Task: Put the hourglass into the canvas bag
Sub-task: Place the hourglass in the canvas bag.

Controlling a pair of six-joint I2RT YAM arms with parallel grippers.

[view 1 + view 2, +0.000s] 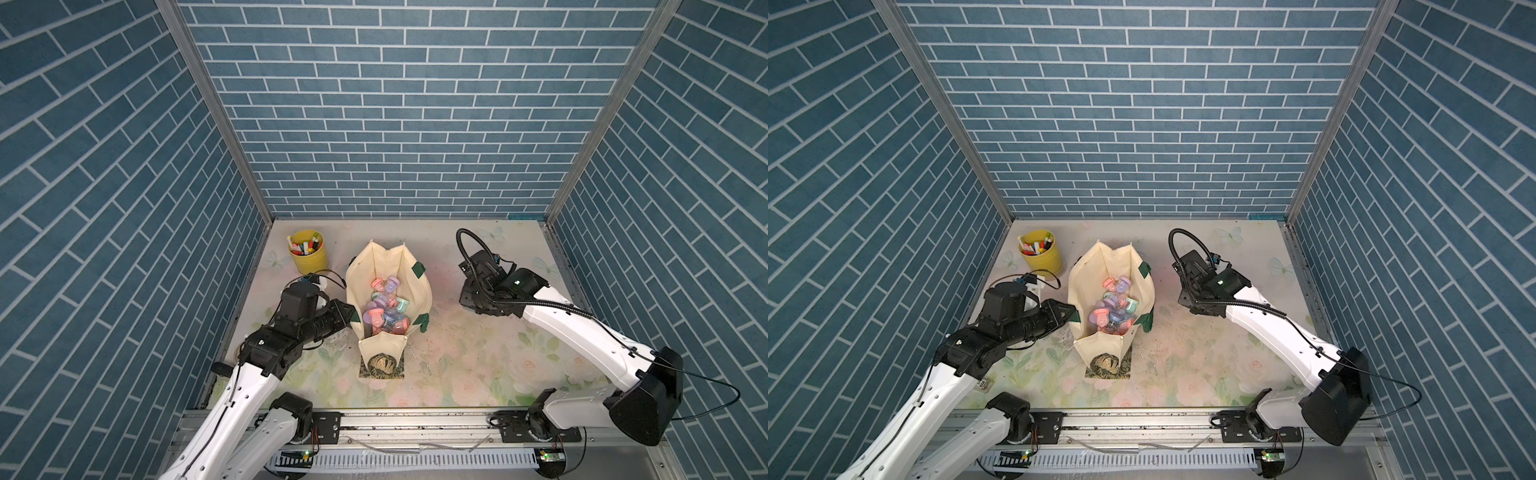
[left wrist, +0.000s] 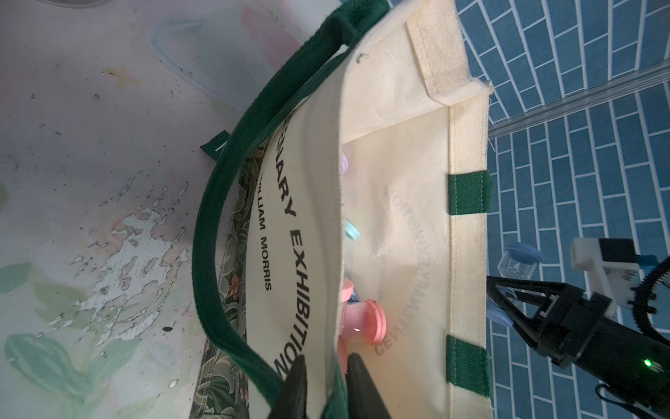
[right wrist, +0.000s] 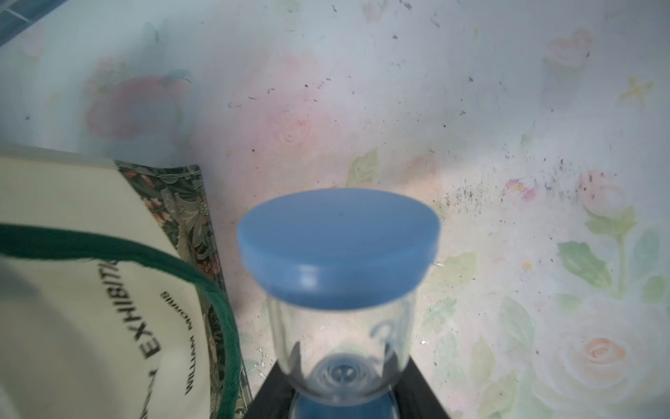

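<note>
The cream canvas bag (image 1: 417, 286) (image 1: 1142, 291) stands open mid-table, with several pastel hourglasses (image 1: 384, 307) lying inside. A blue-capped clear hourglass (image 3: 339, 246) is clamped at its waist in my right gripper (image 3: 340, 377), which is shut on it. It hangs above the table to the right of the bag (image 3: 54, 203). In the left wrist view the same hourglass (image 2: 522, 255) shows beyond the bag's far wall (image 2: 467, 163), still in the right gripper (image 2: 495, 303). My left gripper (image 2: 326, 377) (image 1: 351, 316) straddles the bag's left rim, fingers slightly apart.
A yellow cup of pens (image 1: 309, 253) stands at the back left, close behind my left arm. Blue brick-pattern walls close in three sides. The bag's green strap (image 2: 214, 254) loops out over the floral table (image 1: 478, 365) on the left.
</note>
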